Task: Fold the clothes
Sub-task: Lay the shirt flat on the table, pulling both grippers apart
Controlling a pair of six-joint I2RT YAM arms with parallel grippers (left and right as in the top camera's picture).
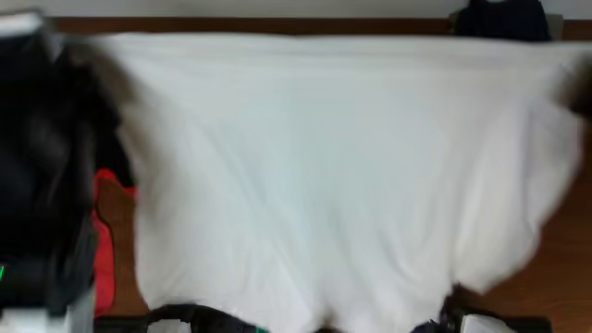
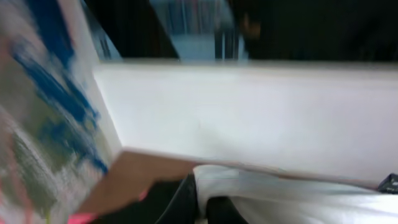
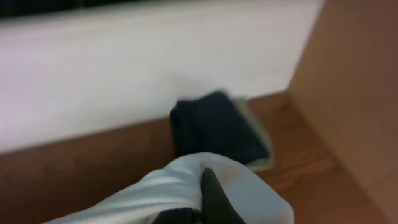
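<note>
Holding tight with the right claw point(image 3: 208, 198), shut on a bunch of the white shirt point(image 3: 255, 193). Same for the left claw point(image 2: 202, 208): closed, white cloth right at its tips. Just past the right claw, a dark folded cloth point(image 3: 217, 130) on the wooden surface point(image 3: 93, 174). Stretching the white shirt across nearly all that surface, long way left to right. Too blurry to find the neck. Soft, light, floppy; likely to sag and wrinkle. Best grabbed at two corners of one edge.

The white shirt point(image 1: 324, 166) is matt cloth, the table point(image 1: 566, 268) smooth wood.
</note>
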